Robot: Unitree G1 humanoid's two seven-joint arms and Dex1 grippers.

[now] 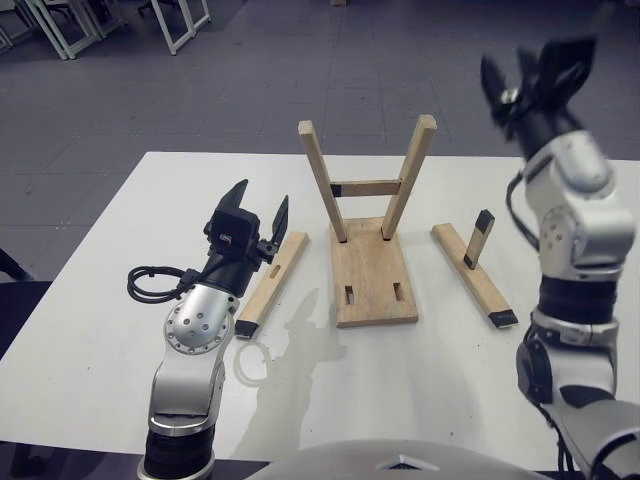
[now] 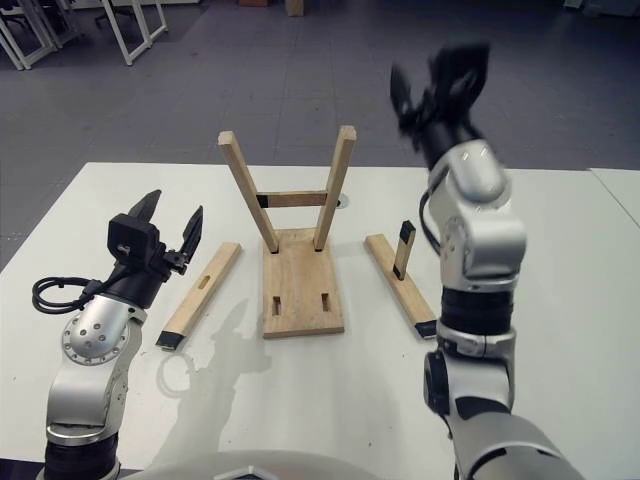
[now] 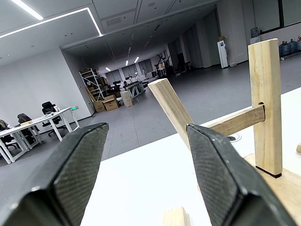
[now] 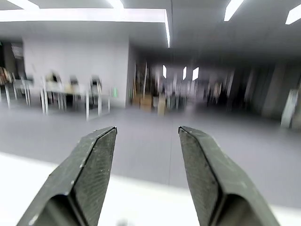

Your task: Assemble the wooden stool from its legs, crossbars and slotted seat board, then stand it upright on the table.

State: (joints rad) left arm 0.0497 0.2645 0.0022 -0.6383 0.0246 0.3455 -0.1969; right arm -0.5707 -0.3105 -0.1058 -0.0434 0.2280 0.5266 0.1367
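You have open surface [image 1: 100, 340] left of your left end effector [image 1: 263, 195], loose leg [image 1: 272, 280] just beside it, two upright legs [image 1: 410, 175] blocking centre.

You have a bare grey floor [image 1: 200, 90] stretching far ahead. To your far left stand white desks [image 3: 44, 117] with office chairs, with shelving [image 3: 91, 77] beyond, and light strips [image 3: 56, 19] cross the ceiling.
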